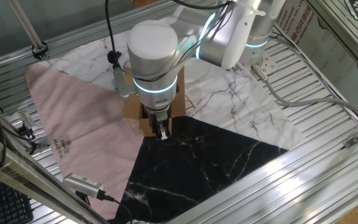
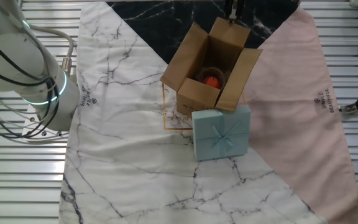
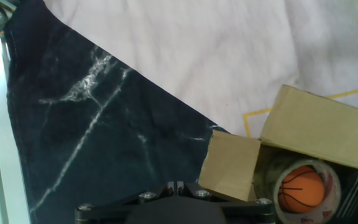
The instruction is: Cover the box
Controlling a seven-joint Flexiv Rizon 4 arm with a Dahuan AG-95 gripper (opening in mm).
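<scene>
Though hand point(image 1: 162, 132) grip unclear: one open box point(image 2: 209, 65), four flaps, one orange ball point(image 2: 211, 81).

Arm bent low over the table, claw point(image 1: 161, 130) pointing down, fingers close together.

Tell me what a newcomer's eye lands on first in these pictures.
First, the open box in the middle of the table, its flaps spread, with a small orange ball sitting in a roll of tape inside. Next, the pale blue gift box tied with a ribbon, right against it on the white marble cloth. The gripper hangs at the box's far flap, over the black cloth.
</scene>
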